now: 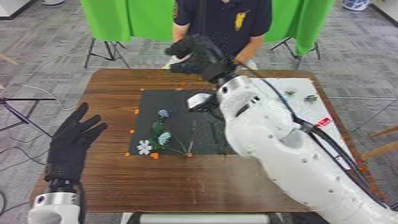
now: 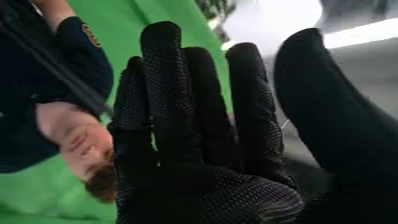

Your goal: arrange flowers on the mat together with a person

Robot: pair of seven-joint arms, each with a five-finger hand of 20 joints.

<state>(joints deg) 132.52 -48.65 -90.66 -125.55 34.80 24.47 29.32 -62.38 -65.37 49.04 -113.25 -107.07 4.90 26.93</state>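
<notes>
In the head view my left hand is held over the table's left side, fingers straight and spread. My right hand is raised at the table's far edge, in front of the person; the right wrist view has this hand with straight fingers and nothing on its palm. On the dark mat lie a white flower, a blue-green flower and a pale blue flower, with thin stems beside them. My right forearm covers part of the mat's right side.
A white sheet on the table's right holds small green plants and a red-and-white item. Orange pieces lie around the mat's edge. The person sits at the far edge of the brown table.
</notes>
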